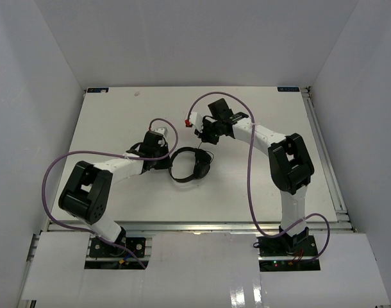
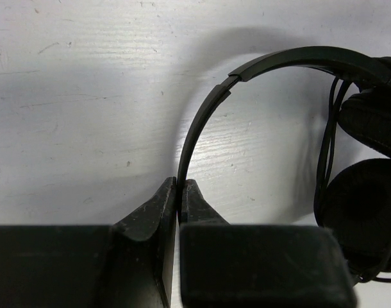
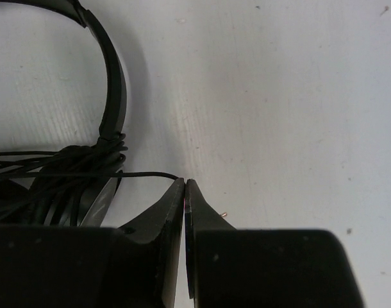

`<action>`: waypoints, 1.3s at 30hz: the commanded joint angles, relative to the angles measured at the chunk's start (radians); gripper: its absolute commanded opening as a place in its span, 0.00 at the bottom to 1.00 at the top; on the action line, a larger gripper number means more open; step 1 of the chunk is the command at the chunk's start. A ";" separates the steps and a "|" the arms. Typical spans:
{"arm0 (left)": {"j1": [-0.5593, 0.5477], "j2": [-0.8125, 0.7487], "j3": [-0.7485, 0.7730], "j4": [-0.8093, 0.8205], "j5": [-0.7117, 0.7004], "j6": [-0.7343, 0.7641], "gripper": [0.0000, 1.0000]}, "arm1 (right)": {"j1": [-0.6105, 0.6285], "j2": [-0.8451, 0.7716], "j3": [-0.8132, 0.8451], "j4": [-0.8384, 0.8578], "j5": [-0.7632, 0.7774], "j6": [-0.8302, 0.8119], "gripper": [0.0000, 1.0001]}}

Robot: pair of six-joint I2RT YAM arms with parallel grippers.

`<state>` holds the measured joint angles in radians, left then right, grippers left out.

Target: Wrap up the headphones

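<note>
The headphones (image 1: 190, 165) lie about the middle of the white tabletop (image 1: 118, 109), a little toward the near edge, with both arms reaching in over them from either side.

The left gripper (image 2: 179, 192) comes at them from the left edge's side. Its two fingers are closed tight on the thin headband (image 2: 202, 122), which stands on edge between the tips and curves up and away to the right in the left wrist view. At the far end of that arc sit the two round ear cups (image 2: 362, 205), one just beside the other, with a couple of strands of cord (image 2: 327, 147) hanging down past them.

The right gripper (image 3: 184, 189) sits toward the far edge from the headphones, just beyond them in the overhead view. Its fingers are pressed together too, and a single taut length of the cord runs straight across the table into the seam between the tips, so it looks pinched there. To the left in that wrist view the cord is bunched in several loops where the headband meets a cup, with more strands trailing out of the picture's left side. I can't tell how many turns there are.

Thick purple cables (image 1: 250, 167) loop off both arms above the table, well apart from the thin black cord.
</note>
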<state>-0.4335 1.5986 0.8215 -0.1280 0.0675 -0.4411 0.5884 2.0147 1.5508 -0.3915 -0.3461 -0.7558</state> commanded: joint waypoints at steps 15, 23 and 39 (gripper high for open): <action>-0.005 -0.068 0.088 -0.097 0.016 -0.010 0.63 | -0.032 -0.018 -0.022 0.028 -0.065 0.110 0.35; -0.005 -0.187 0.146 -0.202 -0.018 0.009 0.76 | -0.087 -0.177 -0.079 0.025 0.036 0.175 0.50; -0.003 -0.841 -0.079 -0.383 0.082 0.028 0.86 | -0.156 -0.851 -0.494 -0.076 -0.061 0.368 0.90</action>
<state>-0.4351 0.9264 0.8055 -0.4381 0.0583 -0.4017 0.4831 1.2760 1.1495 -0.4282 -0.4167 -0.5173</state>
